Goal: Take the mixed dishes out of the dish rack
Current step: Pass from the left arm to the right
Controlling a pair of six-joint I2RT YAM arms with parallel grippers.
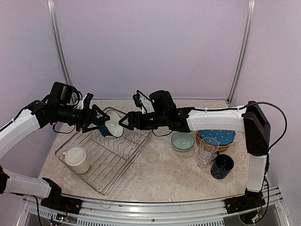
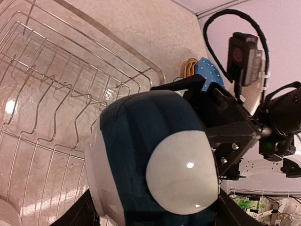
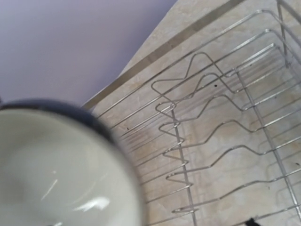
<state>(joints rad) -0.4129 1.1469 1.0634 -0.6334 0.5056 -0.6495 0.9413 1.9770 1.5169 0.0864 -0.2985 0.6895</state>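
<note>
The left pincer (image 1: 101,123) clamps a bowl (image 1: 114,128) (teal, white inside); rack (image 1: 108,165) below it; right pincer (image 1: 124,121), jaws spread, just beyond the bowl.

Right of the dish rack (image 1: 117,162) holding a mug (image 1: 76,159) sit bowl (image 1: 182,141), plates (image 1: 217,136), glasses (image 1: 207,151), second mug (image 1: 222,166).

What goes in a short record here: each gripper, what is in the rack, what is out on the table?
left gripper: shut on teal-and-white bowl above silver wire dish rack
right gripper: open, facing that bowl
in rack: cream ceramic mug
on table: pale teal bowl, stacked blue dotted plates, clear glasses, navy mug
</note>
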